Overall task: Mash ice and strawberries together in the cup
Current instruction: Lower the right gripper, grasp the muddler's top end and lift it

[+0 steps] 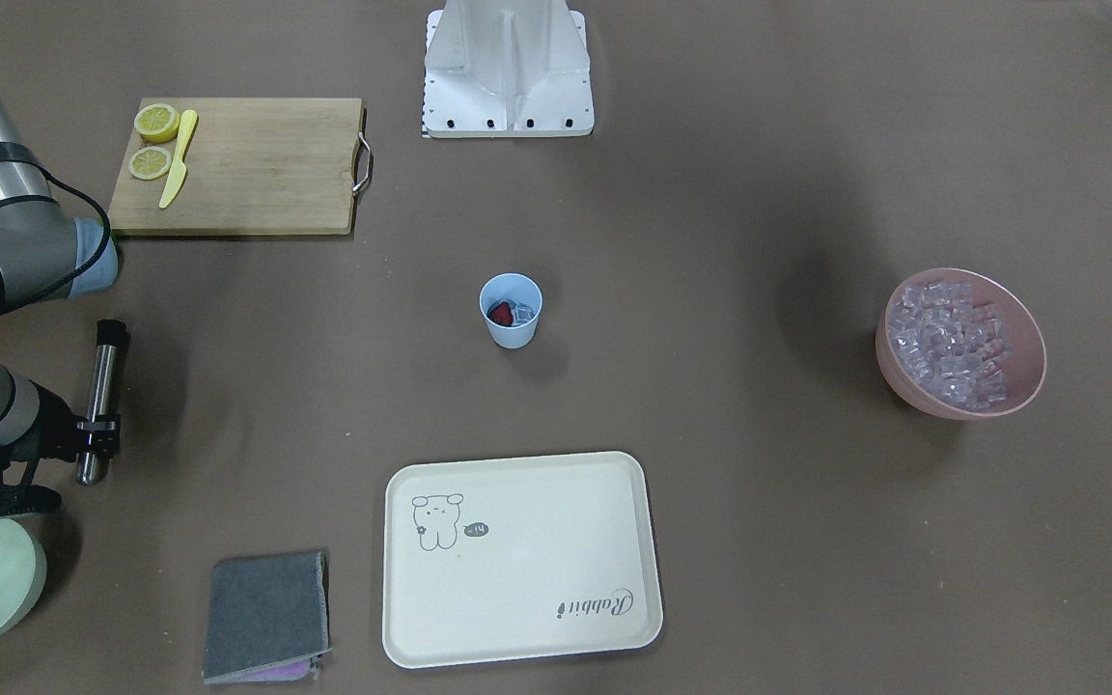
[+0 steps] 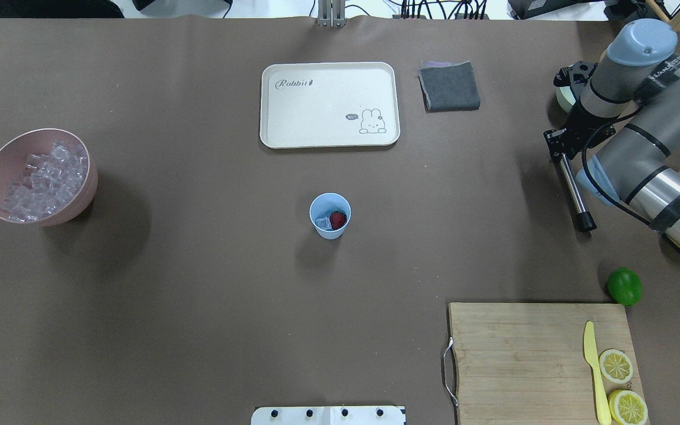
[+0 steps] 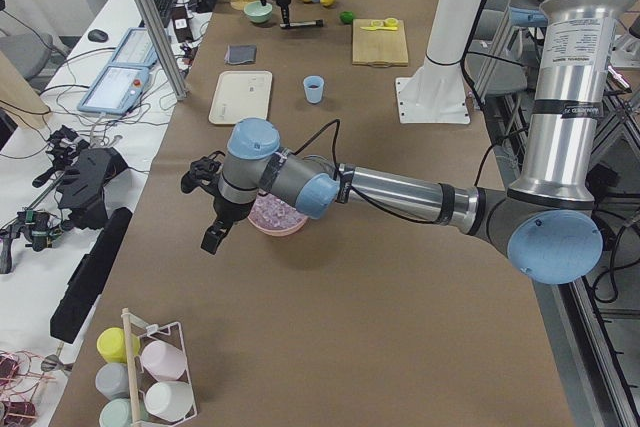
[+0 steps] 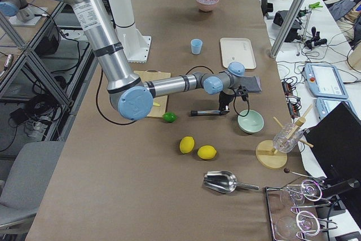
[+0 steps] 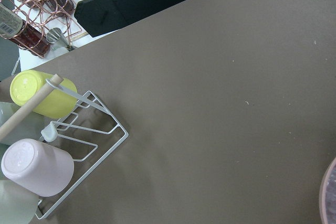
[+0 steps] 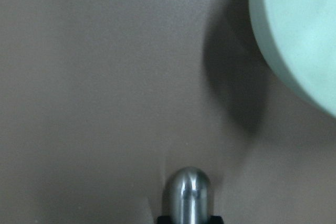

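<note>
The light blue cup [image 2: 330, 215] stands upright mid-table, also seen as the cup [image 1: 511, 309] from the front. Inside it lie a dark red strawberry [image 2: 337, 220] and a few clear ice cubes [image 2: 323, 222]. My right gripper [image 2: 558, 144] is far to the cup's right, shut on a steel muddler [image 2: 573, 189] near one end; the muddler's rounded tip [image 6: 190, 192] shows in the right wrist view. The left gripper [image 3: 212, 237] hangs beside the pink bowl of ice [image 3: 278, 217], seen only from the side, so I cannot tell whether it is open or closed.
The pink bowl [image 2: 83, 195] holds many ice cubes. A cream tray [image 2: 329, 104] and grey cloth [image 2: 449, 87] lie beyond the cup. A cutting board [image 2: 523, 360] carries lemon halves and a yellow knife. A lime [image 2: 624, 286] and pale green bowl [image 1: 11, 603] sit near the right arm.
</note>
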Motion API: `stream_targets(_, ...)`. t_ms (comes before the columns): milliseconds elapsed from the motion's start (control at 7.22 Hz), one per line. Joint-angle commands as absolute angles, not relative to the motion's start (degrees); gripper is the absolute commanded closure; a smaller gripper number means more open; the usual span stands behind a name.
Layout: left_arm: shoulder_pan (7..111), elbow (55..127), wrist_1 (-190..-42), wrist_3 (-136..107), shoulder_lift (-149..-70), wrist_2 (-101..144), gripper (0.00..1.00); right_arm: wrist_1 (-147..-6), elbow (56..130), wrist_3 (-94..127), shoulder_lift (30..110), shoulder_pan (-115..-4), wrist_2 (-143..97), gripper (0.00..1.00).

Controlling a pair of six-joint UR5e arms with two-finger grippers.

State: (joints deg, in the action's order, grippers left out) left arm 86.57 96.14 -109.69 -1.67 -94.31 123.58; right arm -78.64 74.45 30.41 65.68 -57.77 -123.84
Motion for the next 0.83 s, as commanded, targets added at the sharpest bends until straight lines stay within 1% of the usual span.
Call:
stream_targets(0,86.57,96.5,-109.69,-1.67,-94.39,123.57,0.03,-79.1,77.15,30.41,65.57,-59.75,-124.27,1.0)
stream_targets(139,86.57,96.68,-109.69,-1.67,-94.74,123.57,0.03,-79.1,79.52,30.41,65.39,-61.33,-124.36,1.0)
stream_targets(277,86.49,96.68,-109.51,-1.76,-95.09,123.57,0.03,-79.19,83.37,30.41,65.39,-62.91,-124.37,1.0)
stream_targets(693,86.4,96.59,-108.99,-1.76,-95.1,128.28,0.03,-79.01,98.12,40.48,64.95,-61.98,-122.27,1.0)
